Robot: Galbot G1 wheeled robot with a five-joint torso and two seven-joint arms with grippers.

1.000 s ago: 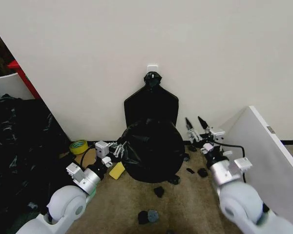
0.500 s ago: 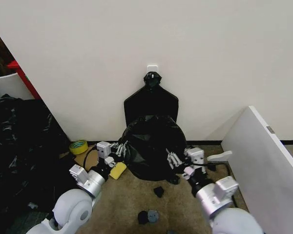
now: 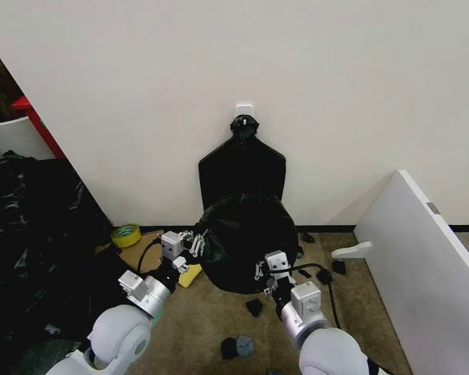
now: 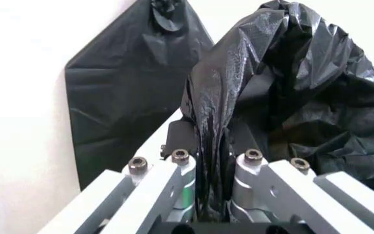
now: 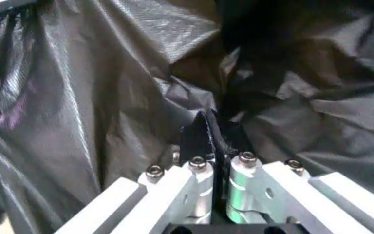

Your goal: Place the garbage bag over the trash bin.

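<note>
Left of the draped mound, left gripper point(image 3: 192, 244) clamped on a bunched fold of the large, thin, floppy black plastic garbage bag point(image 3: 246, 238), as a second ago. Swung in from the mound's right to its near front, right gripper point(image 3: 266, 269) now pinched shut on film too, suggesting a two-handed hold for spreading. Underneath, cream-white plastic trash bin hidden entirely, rim position unreadable.

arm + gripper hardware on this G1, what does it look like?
Both arms are rounded, light grey-white shells ending in silver cylindrical wrists. The left gripper and right gripper carry white boxy modules with black cables looping off. Wrist views show silver-white linkage fingers with hex-socket pivot bolts and black tips.
</note>
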